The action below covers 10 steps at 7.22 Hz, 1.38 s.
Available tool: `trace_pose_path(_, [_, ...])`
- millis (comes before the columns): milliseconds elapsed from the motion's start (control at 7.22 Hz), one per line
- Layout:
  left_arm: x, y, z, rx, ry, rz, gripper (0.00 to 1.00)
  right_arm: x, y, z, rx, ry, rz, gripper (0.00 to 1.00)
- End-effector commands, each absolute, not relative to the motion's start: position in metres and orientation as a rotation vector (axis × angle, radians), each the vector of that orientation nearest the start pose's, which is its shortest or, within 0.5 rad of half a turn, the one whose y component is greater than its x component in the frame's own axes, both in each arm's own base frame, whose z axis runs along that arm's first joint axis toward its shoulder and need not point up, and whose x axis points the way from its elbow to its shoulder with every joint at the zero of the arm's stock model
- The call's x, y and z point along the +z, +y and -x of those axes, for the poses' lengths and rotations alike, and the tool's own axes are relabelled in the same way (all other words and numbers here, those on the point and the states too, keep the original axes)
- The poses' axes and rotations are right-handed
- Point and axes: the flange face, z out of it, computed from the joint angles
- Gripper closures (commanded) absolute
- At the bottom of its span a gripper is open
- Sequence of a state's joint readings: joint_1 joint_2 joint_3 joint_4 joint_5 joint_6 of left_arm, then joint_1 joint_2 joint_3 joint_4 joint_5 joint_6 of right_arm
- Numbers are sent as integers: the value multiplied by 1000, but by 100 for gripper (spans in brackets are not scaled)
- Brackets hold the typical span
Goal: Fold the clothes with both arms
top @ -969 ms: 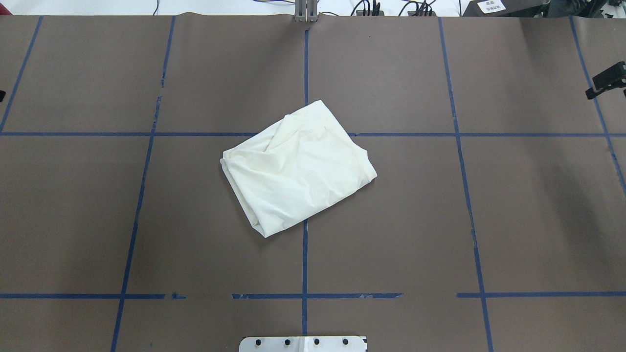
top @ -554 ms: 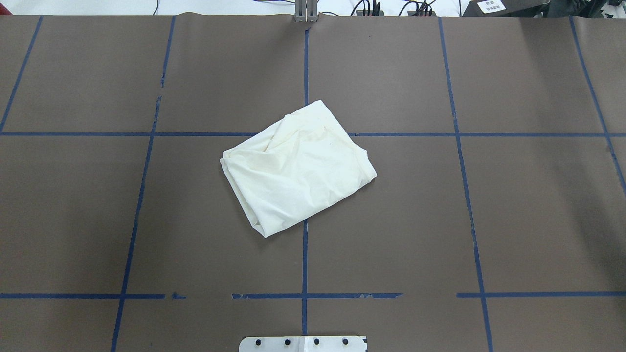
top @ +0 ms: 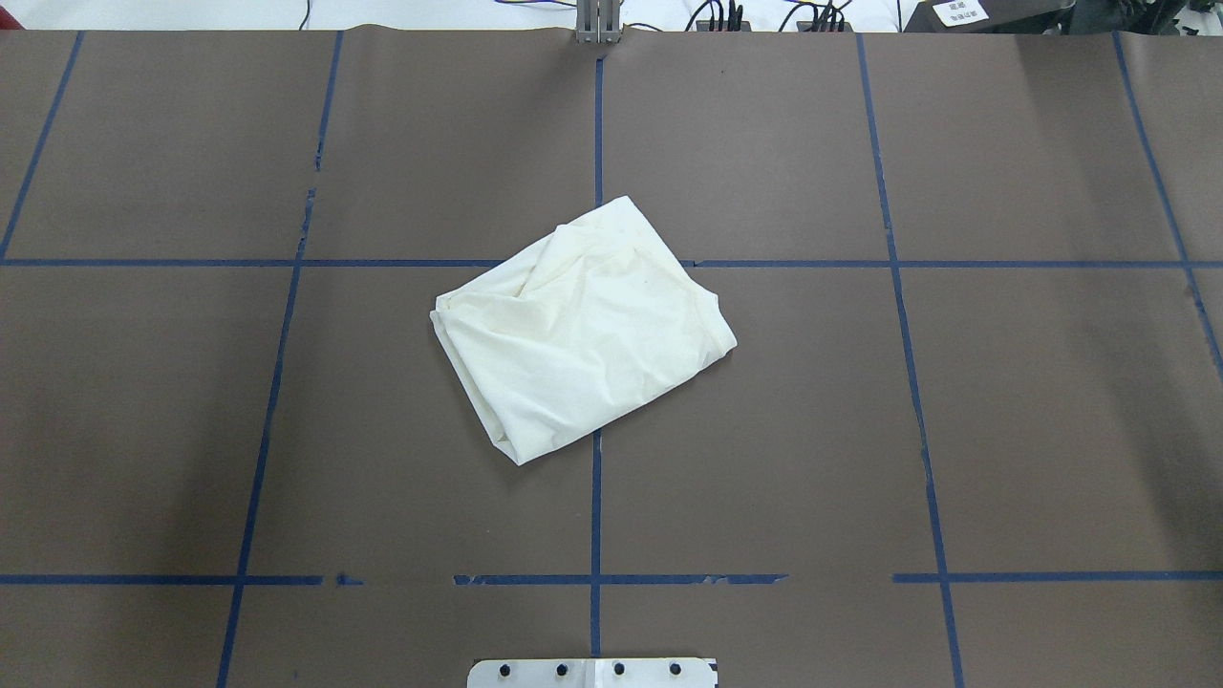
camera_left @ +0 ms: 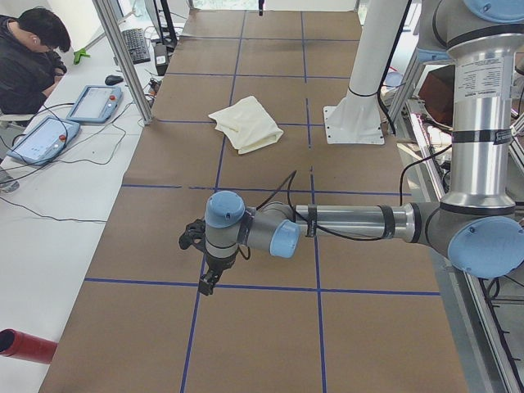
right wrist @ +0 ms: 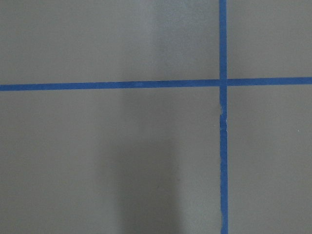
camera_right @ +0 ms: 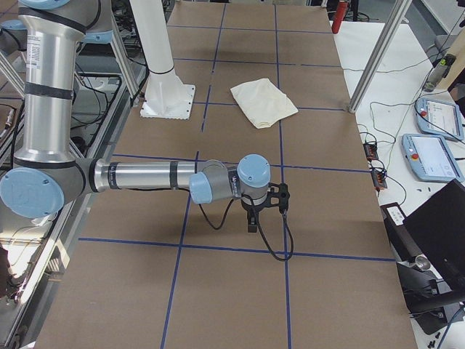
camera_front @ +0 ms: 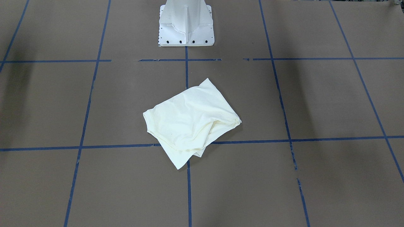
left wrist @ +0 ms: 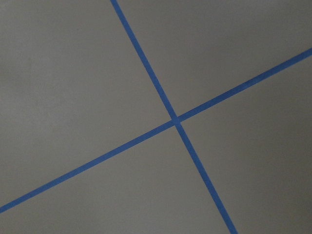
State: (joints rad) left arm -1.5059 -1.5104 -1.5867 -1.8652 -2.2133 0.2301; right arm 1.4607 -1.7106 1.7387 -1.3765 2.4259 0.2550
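The clothes (top: 583, 330) lie as one folded cream bundle at the middle of the brown table, plain side up, also seen in the front view (camera_front: 189, 123) and both side views (camera_left: 246, 123) (camera_right: 263, 102). Nothing touches them. The left gripper (camera_left: 205, 282) hangs low over the table far from the clothes, near a blue tape crossing; I cannot tell if it is open or shut. The right gripper (camera_right: 251, 224) hangs likewise at the opposite end, and its state cannot be told either. Both wrist views show only bare table and tape.
The white pedestal base (camera_front: 186, 23) stands at the robot's edge of the table. Blue tape lines (top: 595, 516) grid the brown surface. A person (camera_left: 29, 57) sits at a side desk with control tablets (camera_left: 94, 102). A red cylinder (camera_left: 24, 344) lies beside the table.
A black gripper part at the overhead view's right edge, and a sliver at the left edge, have gone out of view. The clothes have not moved.
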Motion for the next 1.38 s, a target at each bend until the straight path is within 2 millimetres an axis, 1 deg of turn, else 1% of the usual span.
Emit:
trace_pose_path(0, [659, -488, 42, 241, 641, -240, 0, 622, -444, -12, 35, -862, -43, 0])
trace_pose_path(138, [655, -490, 40, 236, 666, -238, 0, 624, -442, -16, 44, -871, -36, 0])
trace_pose_path(277, [649, -493, 37, 235, 700, -226, 0, 619, -439, -17, 64, -882, 14, 0])
trace_pose_path(415, [644, -494, 37, 235, 705, -228, 0, 617, -436, -28, 21, -882, 19, 0])
trace_pose_path(554, [643, -493, 37, 232, 706, -221, 0, 625, -432, -47, -12, -868, 28, 0])
trace_pose_path(692, [639, -494, 37, 234, 706, -226, 0, 619, -440, -63, -12, -843, 1, 0])
trace_pose_path(831, [639, -494, 37, 234, 708, -225, 0, 620, -438, -77, -17, -793, -24, 0])
trace_pose_path(969, [639, -493, 37, 234, 708, -226, 0, 618, -441, -88, -40, -722, -50, 0])
trace_pose_path(1108, [635, -493, 36, 238, 724, -232, 0, 610, -450, -92, -20, -721, -65, 0])
trace_pose_path(1246, [635, -493, 36, 240, 730, -233, 0, 610, -451, -92, -9, -728, -66, 0])
